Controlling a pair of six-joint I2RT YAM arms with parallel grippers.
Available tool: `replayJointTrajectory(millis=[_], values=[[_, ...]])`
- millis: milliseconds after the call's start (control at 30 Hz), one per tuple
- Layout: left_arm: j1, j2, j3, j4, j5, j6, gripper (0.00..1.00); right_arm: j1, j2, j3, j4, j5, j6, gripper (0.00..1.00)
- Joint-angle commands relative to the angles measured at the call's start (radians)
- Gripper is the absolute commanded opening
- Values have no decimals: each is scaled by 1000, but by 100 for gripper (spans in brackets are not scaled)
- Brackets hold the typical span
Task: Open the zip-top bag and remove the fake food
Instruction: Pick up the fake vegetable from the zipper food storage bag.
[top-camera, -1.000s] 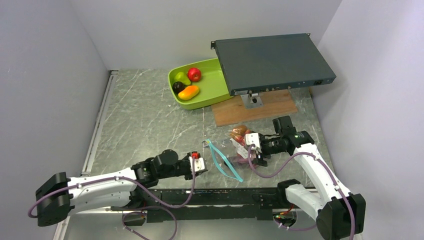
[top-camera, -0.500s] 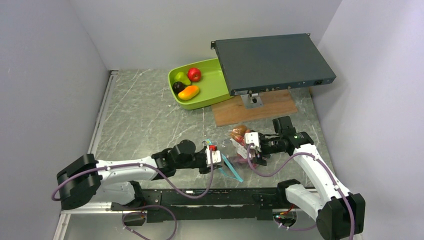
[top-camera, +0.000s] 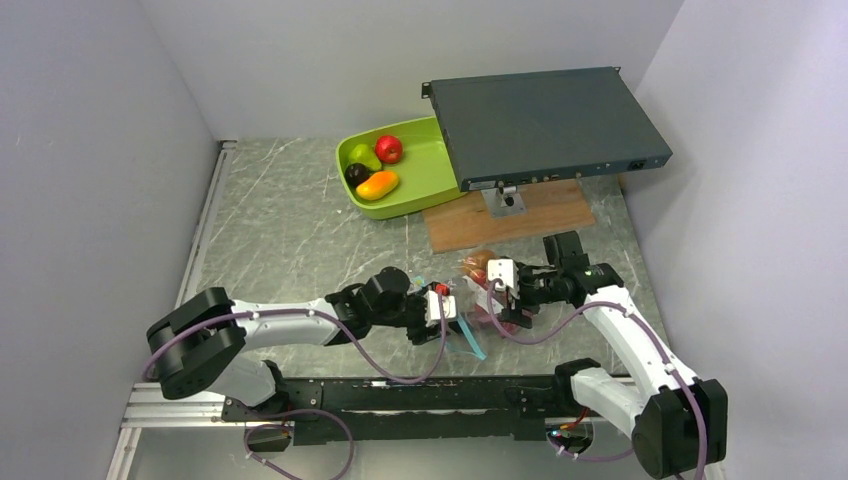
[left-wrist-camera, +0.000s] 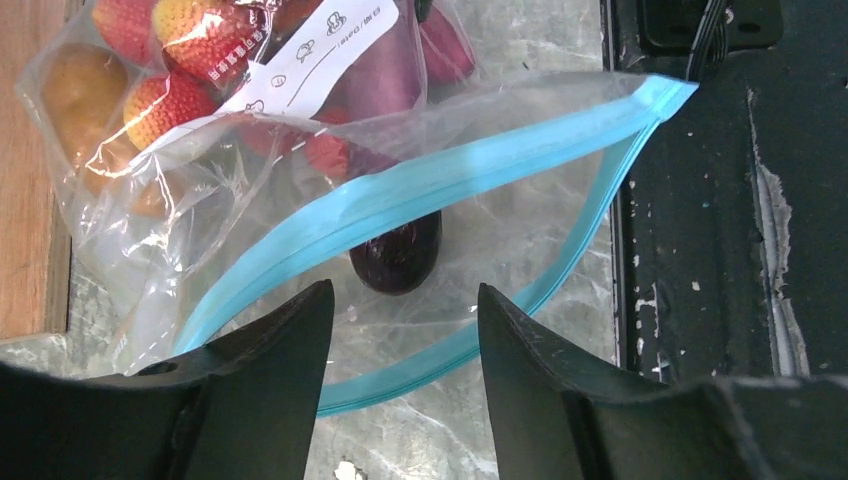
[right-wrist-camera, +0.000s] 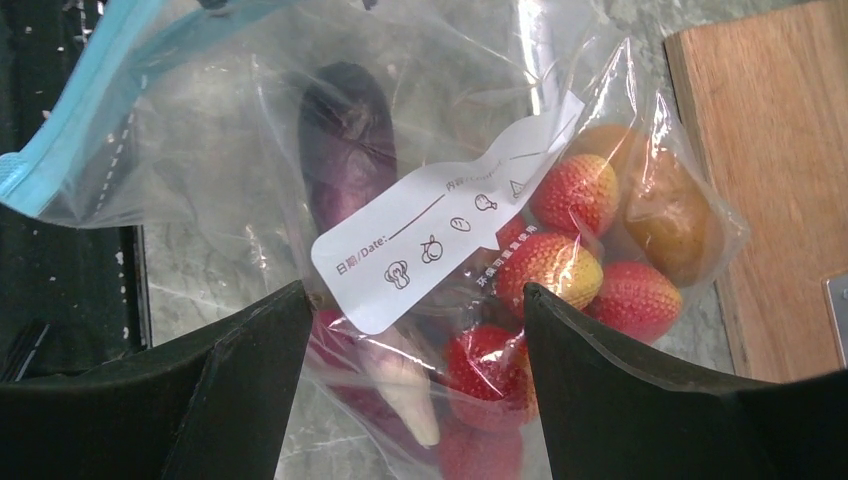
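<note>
The clear plastic zip-top bag (left-wrist-camera: 400, 198) lies on the grey marble-patterned table (top-camera: 290, 240), near its 6 o'clock edge. The black-fingered left tool (top-camera: 455, 312) sits at the bag's 9 o'clock and the right tool (top-camera: 498, 298) at its 3 o'clock. Inside the bag, a purple plastic eggplant (right-wrist-camera: 345, 140) lies nearer the mouth, with red bumpy plastic fruits (right-wrist-camera: 575, 195) toward 12 o'clock. A lime-green plastic tray (top-camera: 425, 185) stands at the bag's 11 o'clock. It holds a red plastic apple (top-camera: 389, 149), a green plastic pear (top-camera: 362, 156), a dark plastic plum (top-camera: 356, 174) and an orange plastic mango (top-camera: 377, 185). At the tray's 3 o'clock, a dark flat metal box (top-camera: 545, 125) stands over a wooden board (top-camera: 545, 210).

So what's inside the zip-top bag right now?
Through the clear zip-top bag: a purple eggplant, several red strawberry-like fruits, one orange-brown piece. Its white label covers parts of them; what's underneath is hidden.
</note>
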Motion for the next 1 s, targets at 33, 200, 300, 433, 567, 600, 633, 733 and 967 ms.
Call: replayJointTrajectory(millis=[33,200,300,433,567,600,633,733,967], values=[[37,16,60,-7,86,60,63,3,21,-16,110,78,90,78],[80,49,86,-32,145,103,65,3,42,-28,139,118,116,78],[94,76,113,-55,171,126,65,3,57,-27,143,114,126,77],[107,111,143,-76,199,144,64,3,81,-29,142,95,139,75],[118,125,161,-89,216,142,63,11,105,-27,158,95,166,70],[118,127,166,-95,216,141,63,12,109,-27,163,95,174,69],[117,131,172,-101,216,138,63,15,114,-27,168,98,184,68],[125,150,190,-115,226,123,63,21,127,-22,183,98,216,65],[153,168,191,-91,231,92,64,54,163,-12,219,104,292,57]])
